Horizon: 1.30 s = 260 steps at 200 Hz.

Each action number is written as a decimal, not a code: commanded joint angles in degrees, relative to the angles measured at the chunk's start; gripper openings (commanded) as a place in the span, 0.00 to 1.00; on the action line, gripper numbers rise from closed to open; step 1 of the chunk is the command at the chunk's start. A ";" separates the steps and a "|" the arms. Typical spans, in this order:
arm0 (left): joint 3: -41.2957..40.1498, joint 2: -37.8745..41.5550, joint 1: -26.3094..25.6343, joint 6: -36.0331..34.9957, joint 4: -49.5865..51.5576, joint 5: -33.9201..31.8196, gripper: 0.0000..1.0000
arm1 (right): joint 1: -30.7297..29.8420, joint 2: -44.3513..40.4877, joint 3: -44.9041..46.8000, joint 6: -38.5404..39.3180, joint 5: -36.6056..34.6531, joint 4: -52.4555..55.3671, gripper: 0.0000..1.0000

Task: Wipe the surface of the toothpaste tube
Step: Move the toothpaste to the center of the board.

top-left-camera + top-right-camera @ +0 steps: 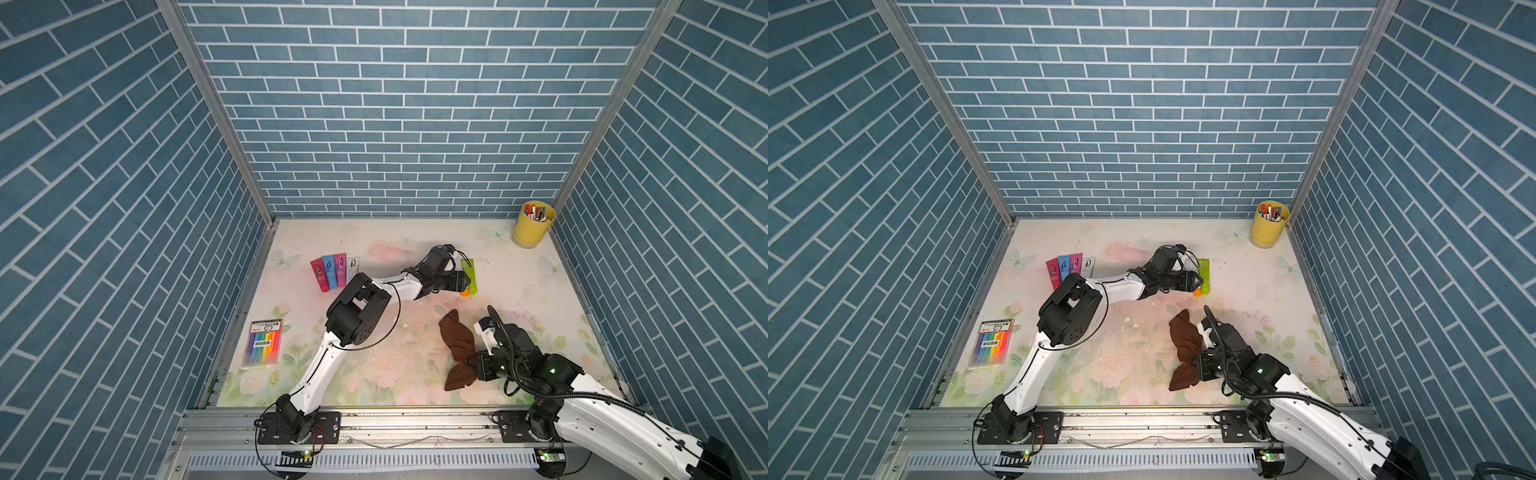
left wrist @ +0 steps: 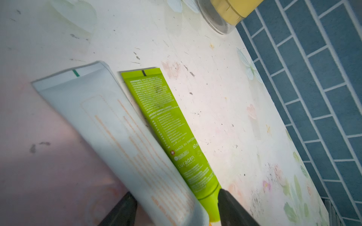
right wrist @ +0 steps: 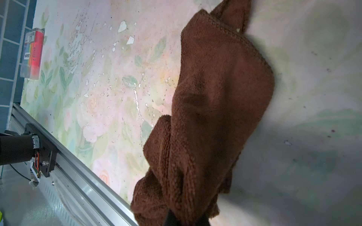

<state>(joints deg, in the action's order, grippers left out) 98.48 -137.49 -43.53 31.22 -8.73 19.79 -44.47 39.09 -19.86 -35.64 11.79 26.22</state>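
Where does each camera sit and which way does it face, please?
Both top views: overhead at front, facing down at the table; both arms show.
Left wrist: on left arm, facing white tube and green tube; fingers show.
Right wrist: on right arm, facing brown cloth; fingers show.
Shared with top views: green tube, brown cloth.

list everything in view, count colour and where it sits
white tube: 1, white with orange print, between the left end effector's open fingers
green tube: 1, green, flat on the table beside it
small tubes: 4, red, blue, pink, white, far left row
cloth: 1, brown, centre right
cup of pens: 1, yellow, far right corner
marker pack: 1, rainbow, left edge
table: 1, pale floral
left end effector: 1, black, open around white tube
right end effector: 1, black, shut on cloth
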 commanded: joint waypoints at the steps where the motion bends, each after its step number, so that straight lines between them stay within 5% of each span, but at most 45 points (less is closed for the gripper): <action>1: 2.22 -1.29 0.02 -1.17 1.44 -0.34 0.71 | 0.08 -0.70 0.57 -1.10 0.08 1.05 0.00; 71: -4.88 7.03 0.26 -3.56 1.34 -6.67 0.71 | 0.10 1.25 -0.10 -1.36 -1.83 1.39 0.00; 127: -24.90 30.58 2.14 -8.14 4.92 -23.53 0.71 | 0.25 8.27 -4.71 2.78 -3.73 -0.24 0.00; 170: -35.40 44.66 8.19 -13.71 14.79 -38.77 0.69 | 0.61 11.03 -5.27 5.93 -4.59 -3.18 0.00; 207: -39.86 46.14 16.40 -14.09 15.85 -38.01 0.62 | 0.70 10.04 -4.51 6.26 -3.39 -3.65 0.00; 260: -35.19 35.93 20.66 -15.29 19.27 -41.19 0.61 | 0.70 7.48 -3.80 6.28 -3.23 -3.61 0.00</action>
<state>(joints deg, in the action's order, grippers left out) 60.82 -98.32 -24.97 17.30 7.33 -19.33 -43.97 48.03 -24.47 -31.03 8.58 23.42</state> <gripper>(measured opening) 0.614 0.079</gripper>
